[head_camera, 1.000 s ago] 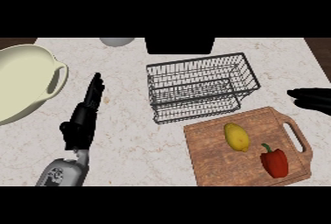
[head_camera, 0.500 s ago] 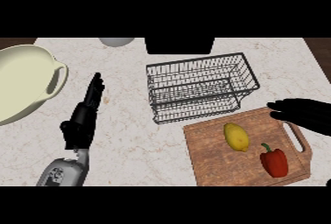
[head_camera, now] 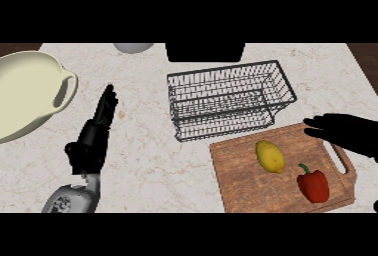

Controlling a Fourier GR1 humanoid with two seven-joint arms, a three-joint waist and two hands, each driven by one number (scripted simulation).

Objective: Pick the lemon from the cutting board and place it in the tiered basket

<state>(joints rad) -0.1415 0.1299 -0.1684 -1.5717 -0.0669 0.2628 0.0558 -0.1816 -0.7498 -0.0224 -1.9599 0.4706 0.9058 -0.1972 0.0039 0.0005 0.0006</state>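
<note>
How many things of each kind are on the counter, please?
Produce: 2, the lemon and red pepper
Cutting board: 1
Tiered basket: 1
Cream pot: 1
Grey bowl: 1
Black container: 1
Total: 7

Desk (head_camera: 148,150): pale marbled top.
Far edge, middle: black box-like item (head_camera: 204,51), partly cut off.
Far edge, left of middle: grey round item (head_camera: 133,47), partly cut off.
Left edge: cream dish (head_camera: 26,95) with side handle.
Centre: black wire tiered basket (head_camera: 229,100).
Near right corner: wooden cutting board (head_camera: 244,185), just beside the tiered basket.
</note>
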